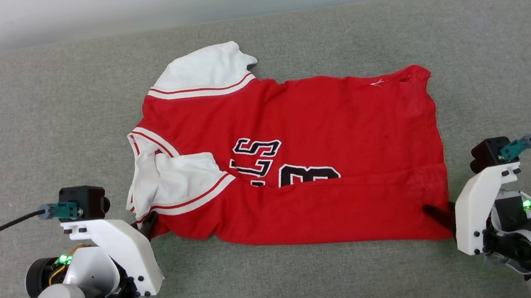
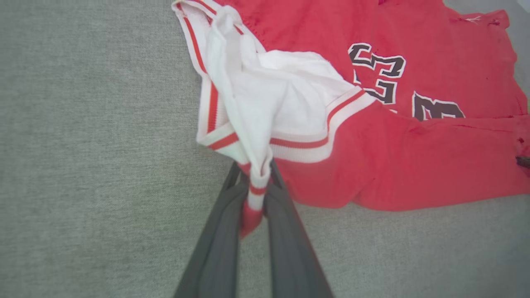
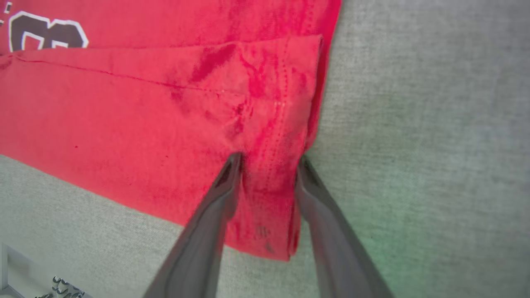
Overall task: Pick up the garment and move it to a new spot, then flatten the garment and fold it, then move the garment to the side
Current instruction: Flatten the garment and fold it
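Left gripper (image 2: 254, 174) is clamped on the shirt (image 1: 321, 124) by its sleeve trim. The right gripper (image 3: 269, 159) sits spread astride the hem corner, not pinching. The shirt lies mid cushion (image 1: 38, 117), toward the near edge. I worry the right one grabs one layer only and the fold drags crooked.

Garment (image 1: 321, 124) — red jersey, white striped sleeves, flat on grey cloth surface (image 1: 48, 116) — near edge folded over number.

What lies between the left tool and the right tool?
The garment: in the head view its near edge runs from the left tool, shut on sleeve trim, to the right tool.
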Controlling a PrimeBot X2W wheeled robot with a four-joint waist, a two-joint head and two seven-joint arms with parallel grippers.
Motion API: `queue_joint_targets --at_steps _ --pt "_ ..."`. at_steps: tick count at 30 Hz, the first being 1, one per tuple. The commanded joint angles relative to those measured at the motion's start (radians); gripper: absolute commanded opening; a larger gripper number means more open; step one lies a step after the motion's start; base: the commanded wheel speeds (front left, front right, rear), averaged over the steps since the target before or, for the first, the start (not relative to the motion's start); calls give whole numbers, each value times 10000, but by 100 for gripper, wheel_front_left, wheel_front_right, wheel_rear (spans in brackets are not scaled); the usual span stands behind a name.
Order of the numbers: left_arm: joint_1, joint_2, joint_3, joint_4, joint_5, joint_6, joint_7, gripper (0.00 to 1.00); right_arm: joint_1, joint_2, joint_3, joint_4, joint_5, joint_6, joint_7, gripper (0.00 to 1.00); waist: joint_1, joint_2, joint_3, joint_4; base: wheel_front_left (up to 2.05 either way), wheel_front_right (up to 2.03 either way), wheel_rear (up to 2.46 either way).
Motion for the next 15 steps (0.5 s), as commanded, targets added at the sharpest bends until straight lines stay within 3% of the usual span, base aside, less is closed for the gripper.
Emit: queue_joint_targets --at_steps 1,15 --pt "25 -11 1 -16 48 -36 -64 0 185 257 352 323 107 29 56 0 0 -1 -28 2 0 0 0" --pt "934 -174 255 -138 167 296 -1175 0 152 -456 409 -381 359 15 -525 0 0 -1 -1340 7 0 0 0"
